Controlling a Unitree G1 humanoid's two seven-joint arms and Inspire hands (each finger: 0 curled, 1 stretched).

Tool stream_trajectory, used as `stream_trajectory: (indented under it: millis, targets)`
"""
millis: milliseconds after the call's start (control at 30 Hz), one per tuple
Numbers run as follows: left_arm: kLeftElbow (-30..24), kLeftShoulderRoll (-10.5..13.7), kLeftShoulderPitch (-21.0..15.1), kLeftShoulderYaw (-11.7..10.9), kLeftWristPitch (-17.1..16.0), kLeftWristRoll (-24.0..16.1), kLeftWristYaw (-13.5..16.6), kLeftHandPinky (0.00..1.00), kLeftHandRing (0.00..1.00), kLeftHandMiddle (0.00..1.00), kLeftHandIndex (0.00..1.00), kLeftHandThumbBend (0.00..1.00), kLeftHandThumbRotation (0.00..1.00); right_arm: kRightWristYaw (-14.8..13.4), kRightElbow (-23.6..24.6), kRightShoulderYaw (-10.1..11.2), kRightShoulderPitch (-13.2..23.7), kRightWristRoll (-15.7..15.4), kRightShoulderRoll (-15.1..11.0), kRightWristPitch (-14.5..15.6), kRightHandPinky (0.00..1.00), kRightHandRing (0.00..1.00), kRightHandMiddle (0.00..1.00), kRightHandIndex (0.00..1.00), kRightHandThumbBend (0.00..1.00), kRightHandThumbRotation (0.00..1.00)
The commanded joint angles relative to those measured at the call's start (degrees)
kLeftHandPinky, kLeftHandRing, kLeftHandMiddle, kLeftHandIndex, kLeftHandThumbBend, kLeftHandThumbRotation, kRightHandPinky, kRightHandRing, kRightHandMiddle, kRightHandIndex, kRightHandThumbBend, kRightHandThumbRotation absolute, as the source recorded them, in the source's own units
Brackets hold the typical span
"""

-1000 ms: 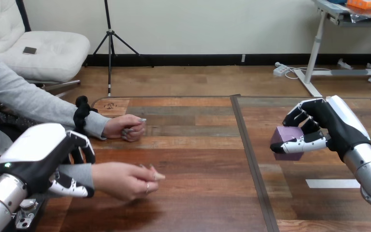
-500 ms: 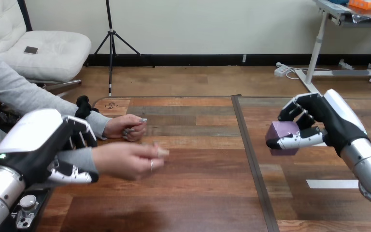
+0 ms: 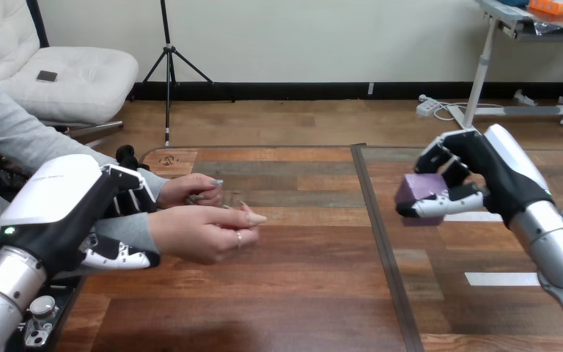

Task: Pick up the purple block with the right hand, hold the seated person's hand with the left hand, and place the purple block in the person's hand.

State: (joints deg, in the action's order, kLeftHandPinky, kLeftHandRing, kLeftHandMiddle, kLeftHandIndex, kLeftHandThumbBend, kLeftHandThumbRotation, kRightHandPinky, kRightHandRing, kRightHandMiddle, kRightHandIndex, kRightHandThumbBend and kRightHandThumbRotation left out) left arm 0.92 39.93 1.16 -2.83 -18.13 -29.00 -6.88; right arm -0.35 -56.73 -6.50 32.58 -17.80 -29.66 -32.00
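- Head view: wooden table [image 3: 300, 293], with a dark seam running front to back down the middle. The person's side lies left of the seam and the block's side lies right of it.
- Left hand [image 3: 70, 213], at the table's left edge: fingers [image 3: 133, 192] arch over the grey sleeve and the thumb [image 3: 121, 258] lies under it. It looks clasped round the person's wrist. I judge this grip is there to steady and guide the receiving hand.
- Right hand [image 3: 487, 176], right of the seam and raised off the table: fingers curl over the top of the block and the thumb presses along its lower front edge. It is clamped firmly, a carrying grip.
- The person's nearer hand [image 3: 198, 233] reaches out from the left hand's clasp. Its fingers point right toward the seam, low over the wood. The palm does not look turned up, so there is no cup yet to receive the block.
- The person's farther hand [image 3: 194, 189] is a loose fist resting on the table behind the nearer one, apart from the work.
- Purple block [image 3: 418, 188]: held in the right hand, clear of the table, well apart from the person's nearer hand with the seam between them.
- White tape strip [image 3: 500, 279] lies flat on the wood under the right forearm.
- Judgement: pickup is done and the wrist hold is on. The block has yet to cross the seam for the handover.
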Motion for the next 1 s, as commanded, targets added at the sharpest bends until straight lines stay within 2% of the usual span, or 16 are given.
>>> stream_trajectory:
  millis: [0, 467, 967]
  targets:
    - [-2.9, -1.9, -4.8, 0.1, -2.3, 1.6, 2.0, 0.27, 0.32, 0.39, 0.43, 0.68, 0.0, -0.2, 4.1, 0.7, 2.1, 1.2, 2.0, 0.0, 0.39, 0.41, 0.43, 0.44, 0.8, 0.0]
    - [-2.5, -4.3, -7.2, 1.2, -2.3, 1.9, 0.8, 0.24, 0.3, 0.38, 0.41, 0.63, 0.0, 0.1, 6.7, 0.3, 2.3, 0.6, 4.5, 0.8, 0.4, 0.41, 0.43, 0.44, 0.78, 0.0]
    - [-3.1, -6.5, -8.4, 2.7, -0.3, 2.5, -1.4, 0.25, 0.31, 0.39, 0.42, 0.61, 0.0, 0.8, 9.1, 0.1, 2.6, 1.0, 7.3, 1.2, 0.39, 0.4, 0.42, 0.43, 0.78, 0.0]
